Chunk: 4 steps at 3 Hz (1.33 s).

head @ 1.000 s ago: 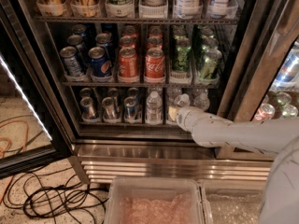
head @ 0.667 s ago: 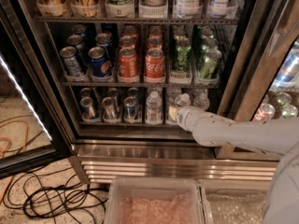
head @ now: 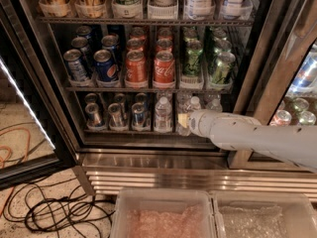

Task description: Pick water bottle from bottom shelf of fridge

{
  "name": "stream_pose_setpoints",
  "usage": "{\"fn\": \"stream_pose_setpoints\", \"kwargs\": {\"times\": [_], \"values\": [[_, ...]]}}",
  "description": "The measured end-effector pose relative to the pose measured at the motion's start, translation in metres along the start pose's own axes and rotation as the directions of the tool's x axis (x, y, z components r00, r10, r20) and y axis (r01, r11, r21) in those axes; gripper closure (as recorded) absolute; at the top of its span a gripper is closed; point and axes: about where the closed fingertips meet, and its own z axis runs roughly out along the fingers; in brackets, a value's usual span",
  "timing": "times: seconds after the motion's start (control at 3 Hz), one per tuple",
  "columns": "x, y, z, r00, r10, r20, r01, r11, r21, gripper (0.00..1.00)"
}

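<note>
The fridge (head: 148,160) stands open with a dark interior and wire racks. On the bottom shelf (head: 124,131) several clear water bottles with white caps stand right of centre, one at the front (head: 163,114) and others behind (head: 213,103). My gripper (head: 184,122) reaches in from the right at the end of a pale arm (head: 247,135). It is at the front of the bottom shelf, against a water bottle (head: 182,130) just right of the front one. The arm's wrist hides most of that bottle.
Silver cans (head: 116,115) fill the bottom shelf's left half. Cola and soda cans (head: 163,68) sit on the rack above. The open door (head: 29,128) is at left, cables (head: 54,212) lie on the floor, two plastic bins (head: 163,217) stand below, and a glass-fronted unit (head: 297,98) adjoins at right.
</note>
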Motion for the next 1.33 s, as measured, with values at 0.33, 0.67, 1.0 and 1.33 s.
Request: {"fn": "stream_pose_setpoints", "kwargs": {"times": [0.33, 0.67, 1.0, 1.33], "values": [[0.000, 0.000, 0.000, 1.000, 0.000, 0.000, 0.000, 1.0000, 0.000, 1.00], [0.010, 0.010, 0.000, 0.999, 0.036, -0.034, -0.037, 0.9986, -0.037, 1.00], [0.047, 0.018, -0.019, 0.981, 0.121, -0.149, -0.134, 0.9871, -0.087, 1.00], [0.082, 0.046, -0.045, 0.945, 0.180, -0.271, -0.231, 0.9583, -0.168, 1.00]]}}
